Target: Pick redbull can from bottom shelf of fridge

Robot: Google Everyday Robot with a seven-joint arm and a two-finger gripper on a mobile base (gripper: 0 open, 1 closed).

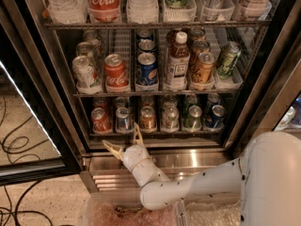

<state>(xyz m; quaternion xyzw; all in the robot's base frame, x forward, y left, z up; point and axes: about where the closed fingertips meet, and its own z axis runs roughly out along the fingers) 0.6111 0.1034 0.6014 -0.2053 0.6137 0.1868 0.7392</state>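
Note:
The fridge (70, 121) stands open with its black frame and ribbed steel base. The bottom shelf (155, 132) holds a row of small cans. The redbull can (123, 118), slim with blue and silver panels, stands second from the left, between a red can (100, 119) and an orange can (147, 117). My gripper (125, 141) is open and empty, with cream fingers spread wide. It hovers just in front of and below the shelf edge, right below the redbull can, not touching it. One fingertip (137, 127) points up near the orange can.
Right of the orange can stand silver (170, 117), green (193, 117) and blue (217, 116) cans. The middle rack holds a Coca-Cola can (115, 71), a Pepsi can (147, 69) and a brown tea bottle (178, 60). The open glass door (28, 126) is at left. Cables lie on the floor.

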